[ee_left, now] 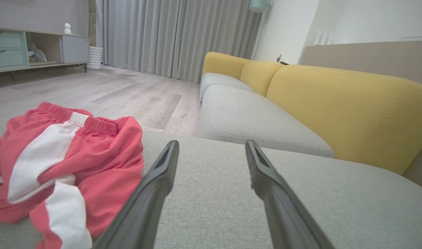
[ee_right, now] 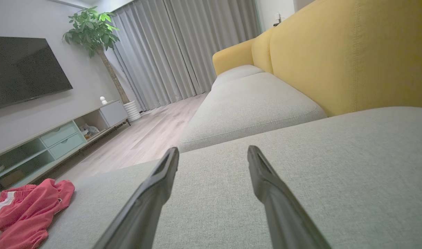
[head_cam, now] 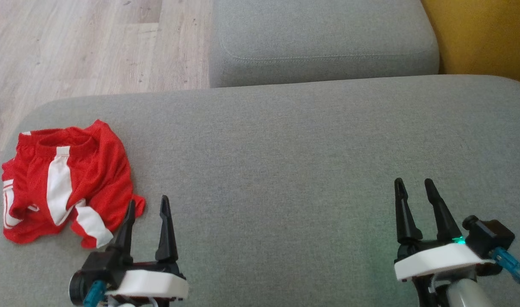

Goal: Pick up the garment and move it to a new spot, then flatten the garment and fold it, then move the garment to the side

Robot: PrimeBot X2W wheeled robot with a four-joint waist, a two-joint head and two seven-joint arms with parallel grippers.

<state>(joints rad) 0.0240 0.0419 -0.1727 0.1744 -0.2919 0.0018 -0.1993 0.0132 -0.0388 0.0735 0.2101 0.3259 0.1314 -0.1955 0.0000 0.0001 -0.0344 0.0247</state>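
Observation:
The garment (head_cam: 68, 183) is a pair of red shorts with white stripes, lying crumpled at the left end of the grey sofa cushion (head_cam: 285, 140). My left gripper (head_cam: 148, 202) hovers open just right of the garment's lower edge, nothing between its fingers. In the left wrist view the garment (ee_left: 65, 166) lies left of the spread fingers (ee_left: 162, 173). My right gripper (head_cam: 413, 184) stands open over the cushion's right part, far from the shorts. From the right wrist view the garment (ee_right: 27, 211) shows at the lower left, beyond the open right gripper (ee_right: 213, 152).
A second grey seat cushion (head_cam: 323, 38) lies beyond the near one, with a yellow backrest (head_cam: 481, 38) on the right. Wooden floor (head_cam: 80, 47) runs along the left. A TV cabinet (ee_right: 58, 138), a potted plant (ee_right: 93, 31) and grey curtains (ee_left: 176, 38) stand farther off.

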